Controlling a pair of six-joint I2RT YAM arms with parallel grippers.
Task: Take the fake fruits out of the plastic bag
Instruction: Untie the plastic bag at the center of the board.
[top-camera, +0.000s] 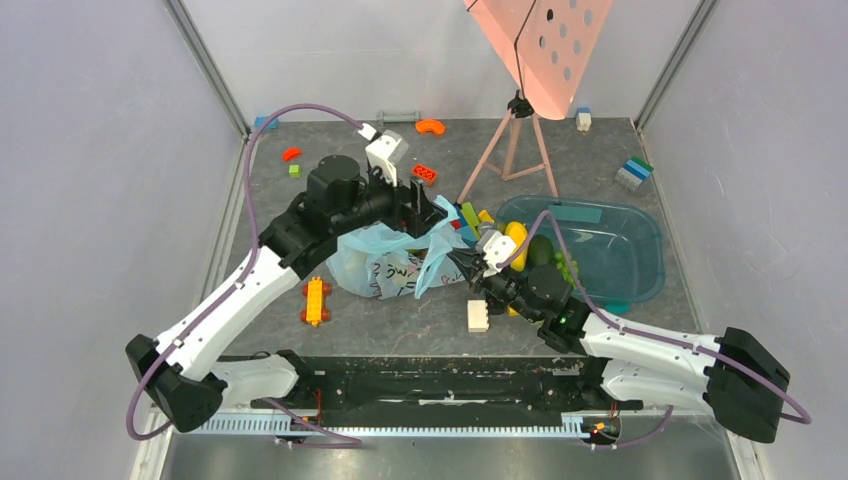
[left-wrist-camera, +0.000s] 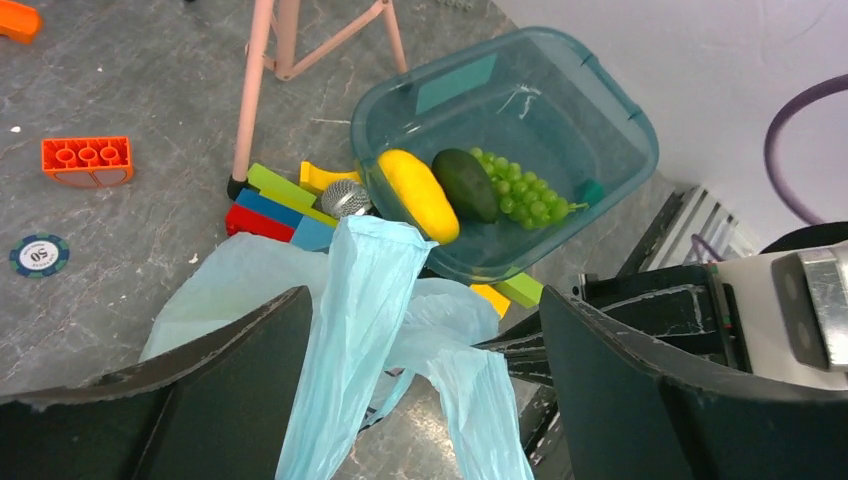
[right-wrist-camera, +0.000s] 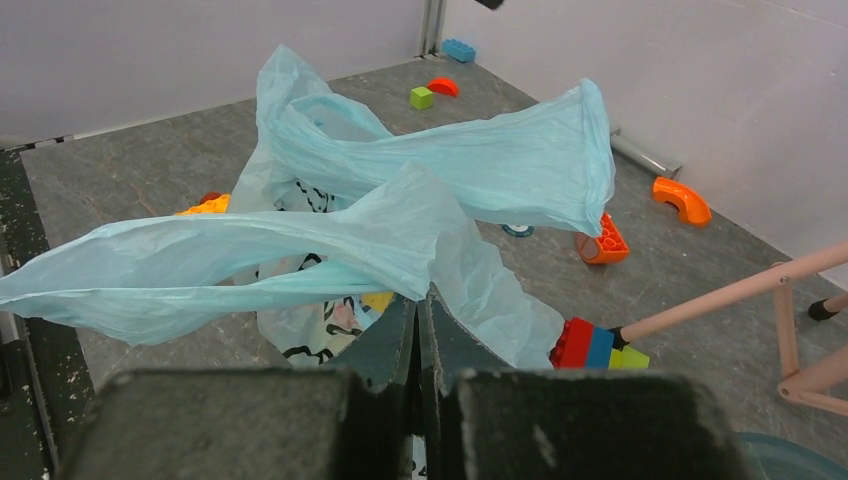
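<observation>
The light blue plastic bag lies crumpled mid-table, its printed mark facing up. My right gripper is shut, pinching the bag's film at its right edge. My left gripper hangs open over the bag; a handle strip runs loose between its fingers. A yellow fruit, a dark green fruit and green grapes lie in the teal tub. Something yellow shows through the bag in the right wrist view; I cannot tell what.
A pink tripod stands behind the tub. Stacked coloured bricks and a silver mesh ball sit between bag and tub. An orange brick, a white brick and an orange-yellow toy lie around the bag.
</observation>
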